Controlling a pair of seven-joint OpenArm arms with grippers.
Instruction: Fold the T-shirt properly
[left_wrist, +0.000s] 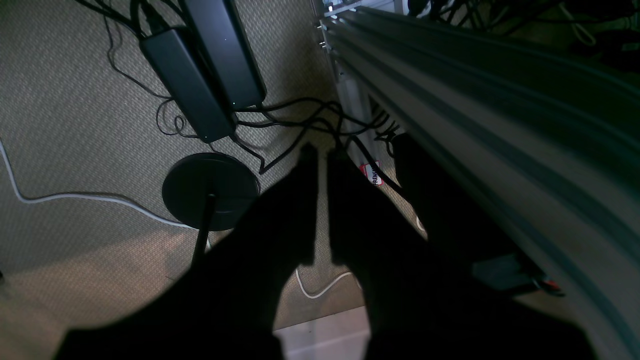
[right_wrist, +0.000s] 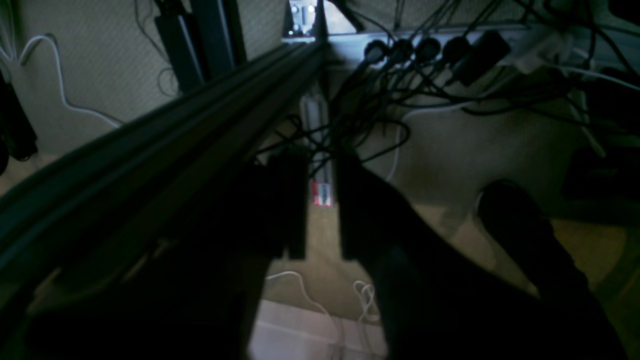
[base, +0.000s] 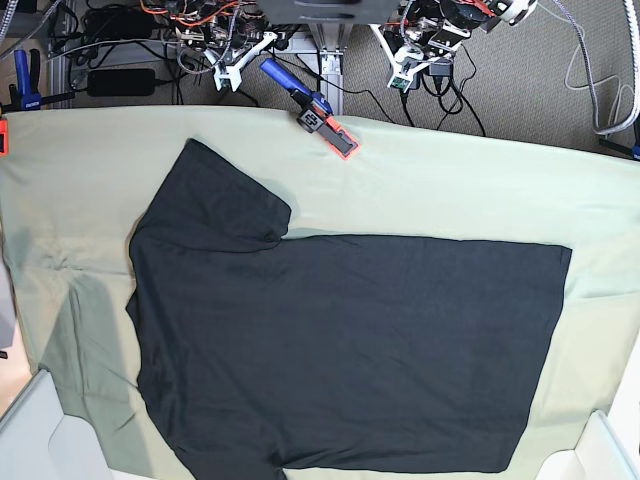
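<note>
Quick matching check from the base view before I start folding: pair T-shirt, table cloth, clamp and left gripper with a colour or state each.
1 T-shirt
2 table cloth
3 clamp
4 left gripper

a pale green
b shut
c black, spread flat
d blue and orange, at the far edge

Pairs: 1-c, 2-a, 3-d, 4-b

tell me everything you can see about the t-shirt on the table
The T-shirt is black, short-sleeved and looks like soft cotton, with only a plain side showing. It lies spread flat and unfolded on the pale green table cloth, turned sideways: one sleeve points to the upper left of the base view, the straight hem is at the right. Its lower edge runs out of frame, so the other sleeve is hidden. Only faint wrinkles show. Neither gripper touches it.
</note>
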